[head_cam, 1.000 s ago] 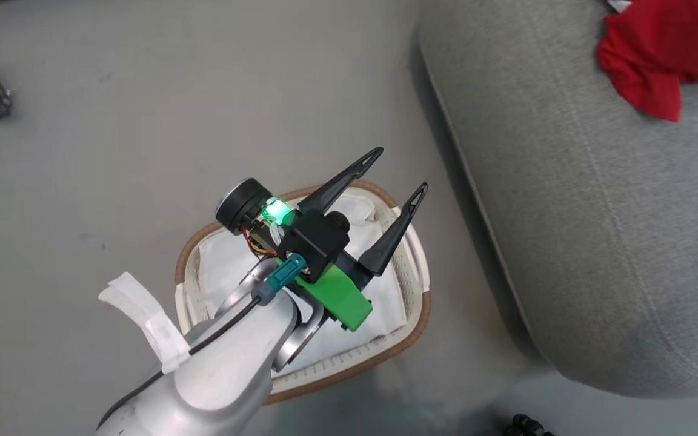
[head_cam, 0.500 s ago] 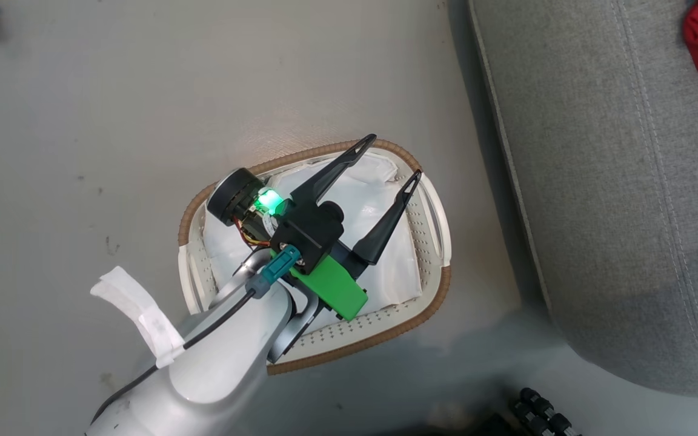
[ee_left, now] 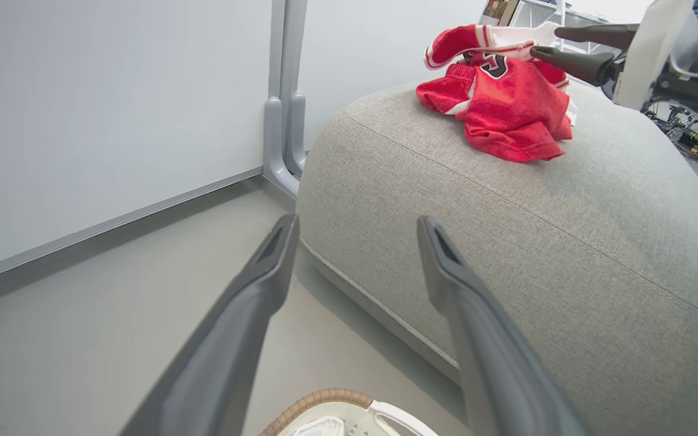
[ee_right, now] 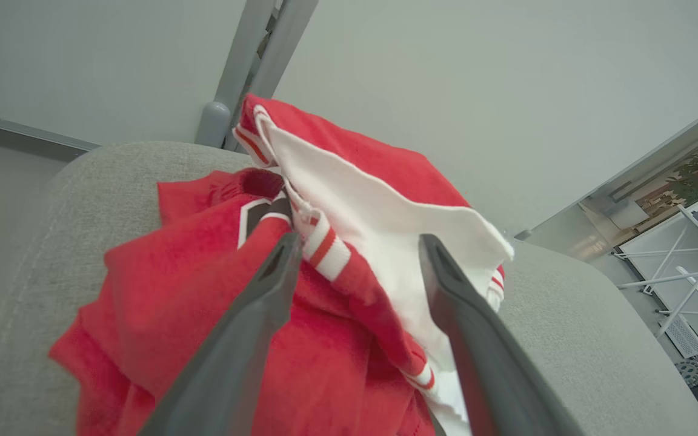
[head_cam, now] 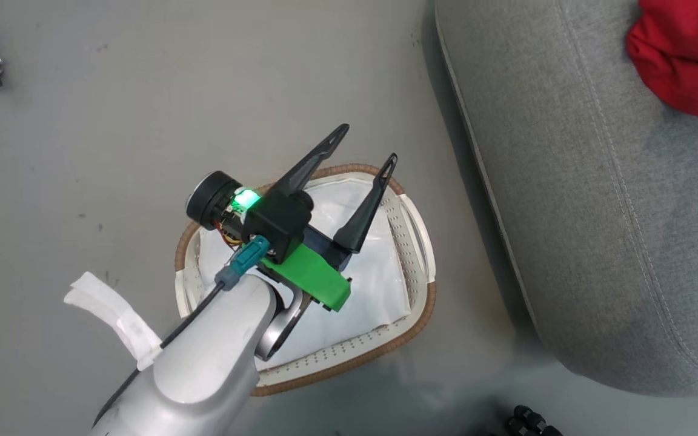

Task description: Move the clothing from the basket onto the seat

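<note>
The clothing (ee_left: 506, 103) bears a dark, white-edged character, perhaps a 5, partly folded.

Silver forearm (head_cam: 209, 369), green bracket (head_cam: 306, 275), black left pincer (head_cam: 367, 143), white strip (head_cam: 116, 318), perhaps tape

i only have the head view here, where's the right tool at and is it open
Observer: The right tool is at the clothing on the seat. Its fingers are spread open, and a white panel of the fabric shows between them.
Operator: is the pile close to sliding off my side
Observer: It doesn't look so. In the left wrist view the heap lies on top of the seat, back from the rounded edge nearest the basket.
Operator: what's behind the seat
Observer: A grey upright post stands at the seat's far corner, against a pale wall.
</note>
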